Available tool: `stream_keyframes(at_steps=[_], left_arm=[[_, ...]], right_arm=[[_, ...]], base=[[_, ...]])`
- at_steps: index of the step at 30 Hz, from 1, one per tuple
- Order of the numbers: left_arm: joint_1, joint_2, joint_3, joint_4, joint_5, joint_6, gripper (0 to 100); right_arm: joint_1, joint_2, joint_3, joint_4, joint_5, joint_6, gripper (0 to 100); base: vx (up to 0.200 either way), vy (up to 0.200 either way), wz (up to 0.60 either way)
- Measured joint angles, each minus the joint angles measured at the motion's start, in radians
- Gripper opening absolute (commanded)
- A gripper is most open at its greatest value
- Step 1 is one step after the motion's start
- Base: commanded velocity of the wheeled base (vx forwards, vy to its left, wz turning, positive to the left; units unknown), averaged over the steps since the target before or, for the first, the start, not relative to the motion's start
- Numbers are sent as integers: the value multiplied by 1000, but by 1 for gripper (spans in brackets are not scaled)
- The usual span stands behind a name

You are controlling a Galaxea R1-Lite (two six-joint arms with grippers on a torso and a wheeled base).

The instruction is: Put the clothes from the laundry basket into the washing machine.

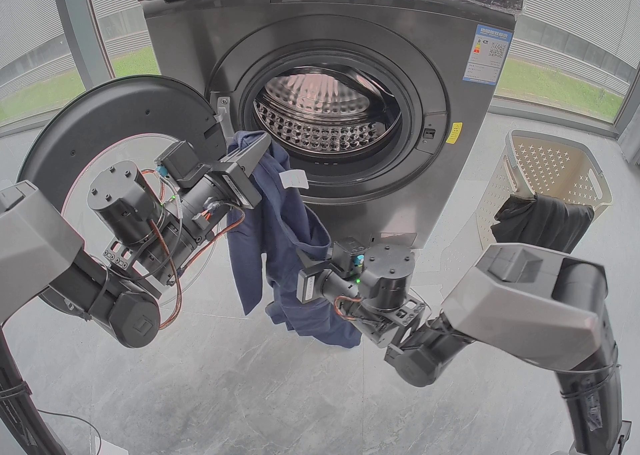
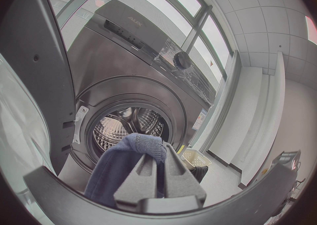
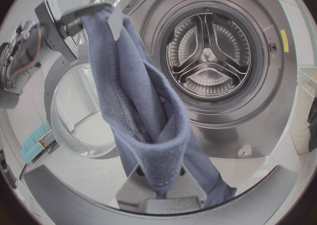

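We see the left gripper (image 2: pixel 159 159) clenched on the upper edge of the blue garment (image 1: pixel 283 223). The right gripper (image 3: pixel 161 176) clamps a lower fold, before the open washing machine (image 1: pixel 440 76).

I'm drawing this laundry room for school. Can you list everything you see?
washing machine: one, dark grey, straight ahead
door: one, dark, open at machine's left
drum: one, silver, inside the machine
blue garment: one, blue, hanging before the opening
laundry basket: one, cream, right of the machine
black garment: one, black, draped over the basket's rim
left end effector: one, grey, shut on the blue garment's top
right end effector: one, grey, shut on it lower
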Motion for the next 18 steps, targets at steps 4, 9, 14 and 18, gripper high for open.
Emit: stream_keyframes(at_steps=[4,9,14,18], left_arm=[[12,3,1,0,0,-1,0],[28,0,11,0,-2,-5,0],[39,-12,21,1,-3,-7,0],[39,-17,24,1,-3,-5,0]], right_arm=[[-40,-118,124,-3,40,-35,0],[-117,-255,235,-6,118,-59,0],[-146,-331,290,-22,156,-61,0],[-147,-331,288,-31,155,-61,0]], base=[[0,0,0],[0,0,0],[0,0,0],[0,0,0]])
